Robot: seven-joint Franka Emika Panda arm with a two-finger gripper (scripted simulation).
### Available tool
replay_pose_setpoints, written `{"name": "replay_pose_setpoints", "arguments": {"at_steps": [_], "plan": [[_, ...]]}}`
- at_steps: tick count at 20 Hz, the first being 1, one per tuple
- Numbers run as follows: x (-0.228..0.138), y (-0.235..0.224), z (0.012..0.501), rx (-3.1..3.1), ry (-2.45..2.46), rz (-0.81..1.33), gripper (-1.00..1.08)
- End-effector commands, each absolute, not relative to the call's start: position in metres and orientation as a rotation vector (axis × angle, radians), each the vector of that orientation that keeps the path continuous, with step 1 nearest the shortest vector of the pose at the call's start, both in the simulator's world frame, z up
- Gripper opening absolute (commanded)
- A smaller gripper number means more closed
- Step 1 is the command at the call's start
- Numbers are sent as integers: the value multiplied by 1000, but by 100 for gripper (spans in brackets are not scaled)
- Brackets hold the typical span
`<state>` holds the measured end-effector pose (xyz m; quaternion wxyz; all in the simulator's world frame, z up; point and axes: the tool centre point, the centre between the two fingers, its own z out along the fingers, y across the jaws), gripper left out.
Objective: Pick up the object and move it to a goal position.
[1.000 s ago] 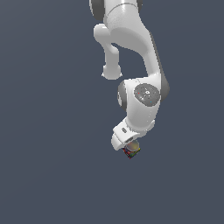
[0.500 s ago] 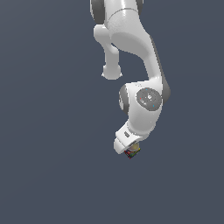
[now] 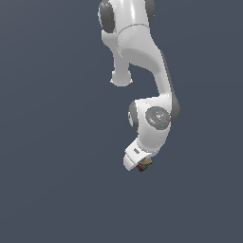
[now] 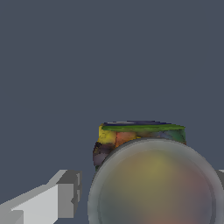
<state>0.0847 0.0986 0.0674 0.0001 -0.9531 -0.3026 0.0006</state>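
Observation:
The object (image 3: 144, 165) is a tiny multicoloured block just under the white hand of my gripper (image 3: 137, 161), low in the exterior view. In the wrist view the object (image 4: 140, 135) shows yellow, red, green and blue patches, with a rounded greyish-tan top that fills the near part of the view. My gripper (image 4: 148, 192) straddles it. One grey finger (image 4: 65, 197) stands a small gap off one side, and only the edge of the other finger (image 4: 221, 175) shows at the frame border. The jaws look open, one on each side of the object.
The white arm (image 3: 152, 118) reaches down from the top of the exterior view, with its elbow joint above the hand. The surroundings are one uniform dark grey-blue surface (image 3: 57, 190), and no other objects show.
The arm has lowered: the elbow joint and the hand have dropped toward the object. The object has stayed almost where it was.

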Motion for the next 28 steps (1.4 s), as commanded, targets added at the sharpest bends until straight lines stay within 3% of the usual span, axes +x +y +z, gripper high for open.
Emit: {"name": "replay_pose_setpoints", "arguments": {"at_steps": [1,6,7,28], "plan": [[85,99,59,-2994,-952,0,100],[86,99,58,-2994,-952,0,100],[86,99,58,-2994,-952,0,-100],[77,77,80,-2994,-951,2,-100]]}}
